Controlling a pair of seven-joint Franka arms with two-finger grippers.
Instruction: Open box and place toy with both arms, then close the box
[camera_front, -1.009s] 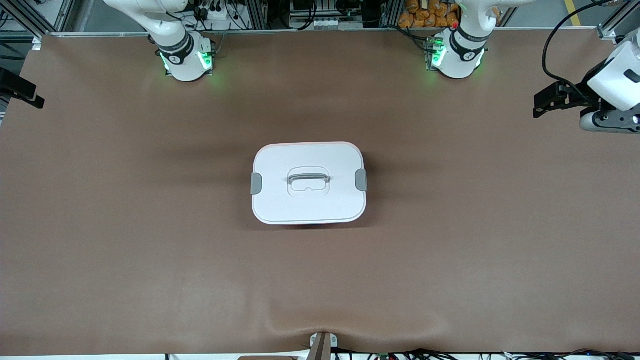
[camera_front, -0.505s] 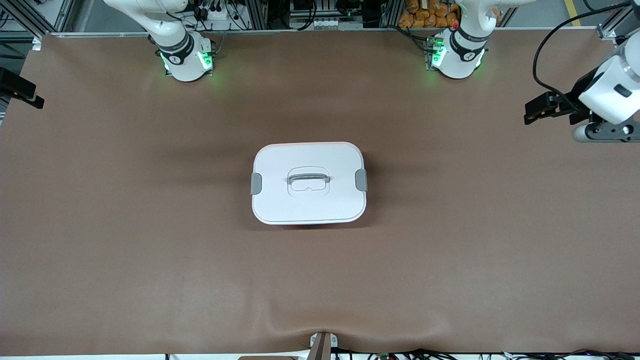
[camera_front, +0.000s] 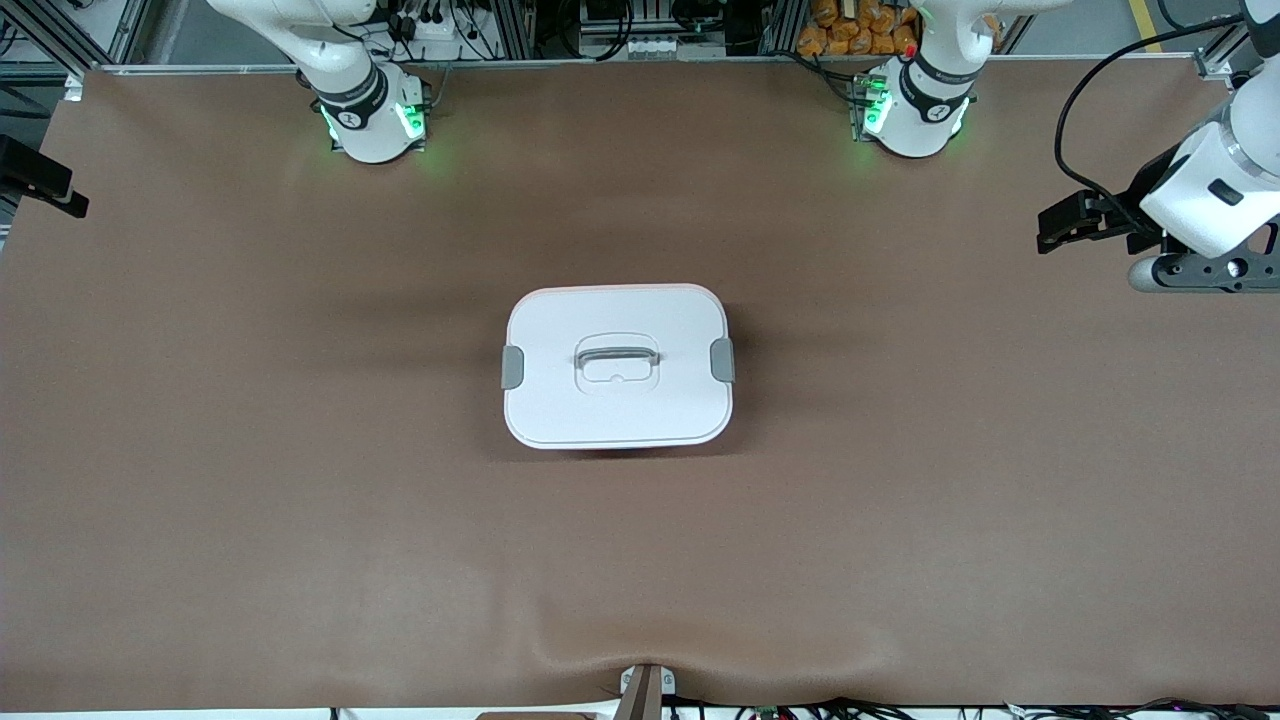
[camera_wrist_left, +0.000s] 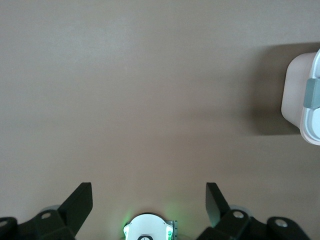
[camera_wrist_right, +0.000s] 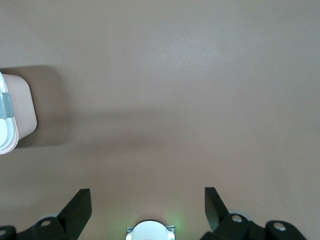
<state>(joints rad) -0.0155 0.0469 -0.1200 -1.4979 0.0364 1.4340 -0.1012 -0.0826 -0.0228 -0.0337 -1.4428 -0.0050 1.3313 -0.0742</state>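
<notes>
A: From the front, where is the pink see-through plastic box (camera_front: 617, 366) with the white lid?

B: In the middle of the brown table (camera_front: 250, 450), lid on, both grey side clips down. No toy shows.

A: How will it feel?

B: I think light, hard and a bit slippery. Flip the clips, then lift by the grey handle (camera_front: 617, 355).

A: And the left wrist view?

B: The left gripper (camera_wrist_left: 149, 200) is wide open, holding nothing, over bare table near the box.

A: The right wrist view?

B: The right gripper (camera_wrist_right: 148, 204) is the same, wide and empty.
</notes>
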